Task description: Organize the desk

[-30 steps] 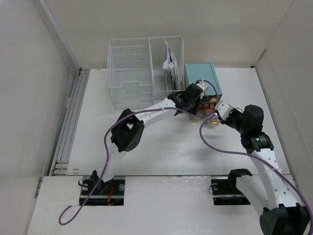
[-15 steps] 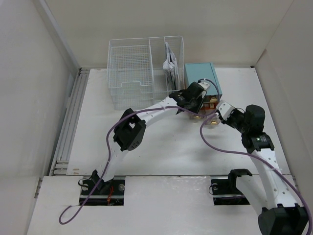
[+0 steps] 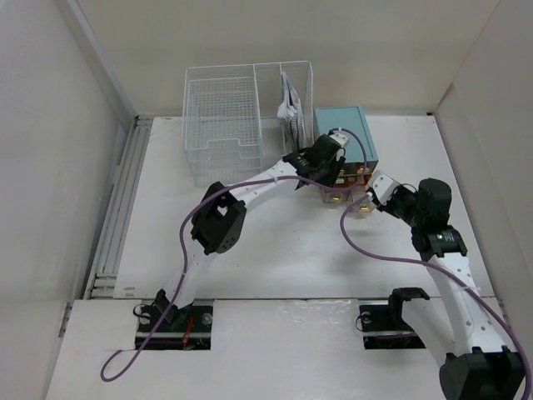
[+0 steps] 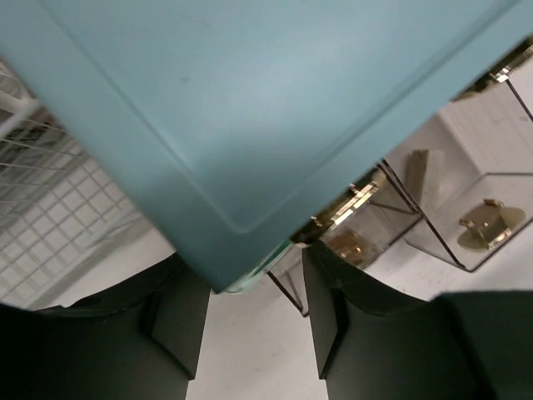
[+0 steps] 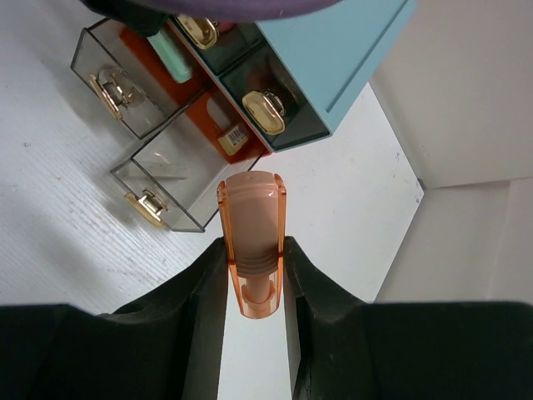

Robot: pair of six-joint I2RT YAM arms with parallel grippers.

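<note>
The white desk [image 3: 275, 242] carries a teal drawer box [image 3: 343, 129] at the back, with two clear drawers [image 3: 340, 197] pulled out in front of it. My left gripper [image 3: 331, 160] hangs over the box's front edge. In the left wrist view the left gripper [image 4: 250, 312] is open over bare desk, with the teal box [image 4: 250, 108] just above its fingertips. My right gripper [image 5: 254, 250] is shut on a small translucent orange tube [image 5: 251, 221], held above the desk beside the open drawers [image 5: 179, 167].
A white wire-mesh rack [image 3: 241, 125] with a striped cloth stands left of the teal box. One open drawer holds a mint-green item [image 5: 171, 57] and an orange one [image 5: 225, 137]. Purple cables loop from both arms. Walls close in the desk on three sides.
My left gripper has moved back toward the teal box's front edge, and its jaws have widened. The right arm and the orange tube have barely moved.
</note>
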